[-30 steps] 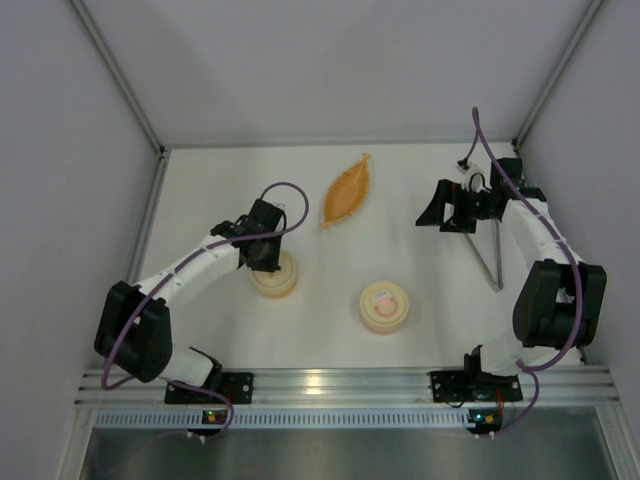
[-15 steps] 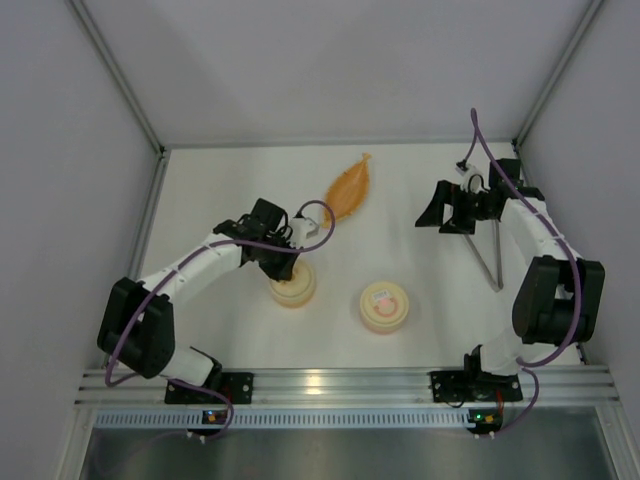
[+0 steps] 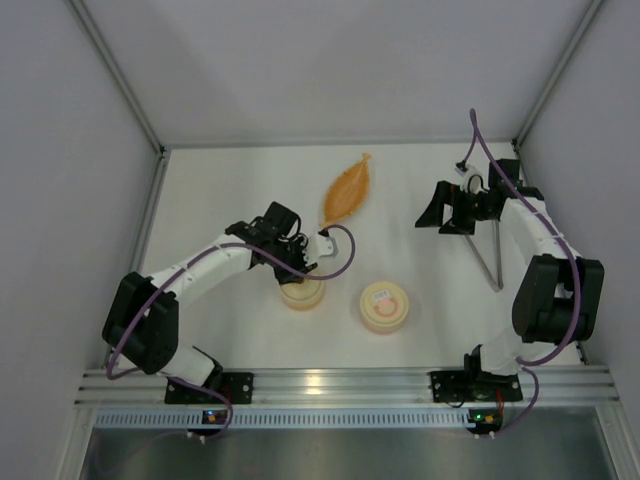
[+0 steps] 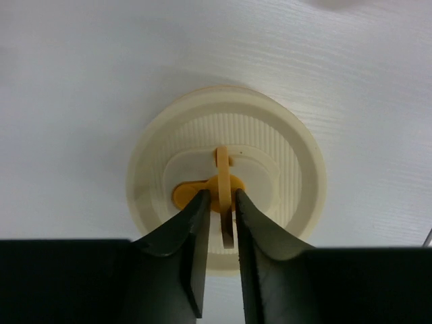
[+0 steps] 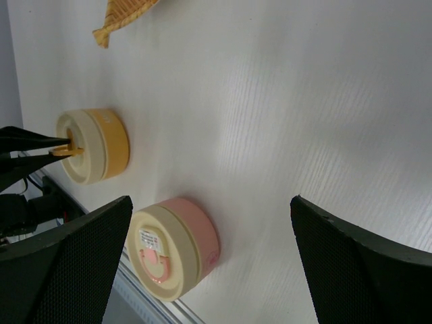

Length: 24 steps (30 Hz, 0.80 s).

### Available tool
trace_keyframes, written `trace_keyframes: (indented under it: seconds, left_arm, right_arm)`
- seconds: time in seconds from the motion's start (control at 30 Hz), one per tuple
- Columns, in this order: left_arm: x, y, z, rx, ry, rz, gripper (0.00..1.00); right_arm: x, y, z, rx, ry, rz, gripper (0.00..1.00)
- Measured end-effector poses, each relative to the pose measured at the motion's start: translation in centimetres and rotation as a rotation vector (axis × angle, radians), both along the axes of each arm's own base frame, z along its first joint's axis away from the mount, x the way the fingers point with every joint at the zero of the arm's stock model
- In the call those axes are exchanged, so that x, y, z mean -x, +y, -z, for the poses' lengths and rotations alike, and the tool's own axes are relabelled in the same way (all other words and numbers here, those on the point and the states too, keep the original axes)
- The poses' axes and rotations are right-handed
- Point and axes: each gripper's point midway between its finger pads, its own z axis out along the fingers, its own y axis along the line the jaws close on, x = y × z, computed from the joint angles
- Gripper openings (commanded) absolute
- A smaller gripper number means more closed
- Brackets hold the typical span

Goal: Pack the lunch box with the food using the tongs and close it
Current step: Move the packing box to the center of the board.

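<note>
The yellow lunch box [image 3: 301, 293] stands left of centre with its cream lid [image 4: 270, 135] on. My left gripper [image 3: 298, 272] hangs over it. In the left wrist view the left gripper [image 4: 221, 197] is slightly open, its jaws on either side of the lid's upright tab [image 4: 223, 162] with a thin gap each side. The tongs [image 3: 490, 258] lie on the table at the right, under my right arm. My right gripper [image 3: 445, 215] stands wide open and holds nothing, left of the tongs. No food shows in any view.
A pink round box [image 3: 384, 305] with a cream lid stands right of the yellow one and shows in the right wrist view [image 5: 179, 246]. An orange leaf-shaped tray [image 3: 347, 190] lies at the back centre. Walls close in the table's left, right and far sides.
My left arm has slid the yellow lunch box to the right and a little nearer, and its jaws have parted slightly from the lid's tab. The right arm has not moved.
</note>
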Motion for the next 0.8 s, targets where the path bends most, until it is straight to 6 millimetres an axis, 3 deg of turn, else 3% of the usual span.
trace_keyframes:
  seconds: [0.17, 0.4, 0.63, 0.73, 0.8]
  left_arm:
    - [-0.8, -0.2, -0.2, -0.007, -0.049, 0.038, 0.53]
    - [0.2, 0.0, -1.0, -0.011, -0.053, 0.069, 0.56]
    - [2.2, -0.1, -6.4, 0.103, -0.131, 0.087, 0.61]
    - [2.2, -0.3, -8.3, 0.145, -0.15, 0.046, 0.53]
    - [1.6, -0.4, -8.8, 0.148, -0.144, -0.023, 0.38]
  right_arm:
    - [0.0, 0.0, 0.0, 0.002, -0.002, -0.003, 0.99]
    - [0.0, 0.0, 0.0, 0.002, -0.002, -0.005, 0.99]
    - [0.1, 0.1, 0.0, -0.003, -0.002, -0.008, 0.99]
    - [0.1, 0.1, -0.1, -0.007, -0.002, -0.01, 0.99]
    - [0.1, 0.2, -0.1, -0.012, -0.002, -0.012, 0.99]
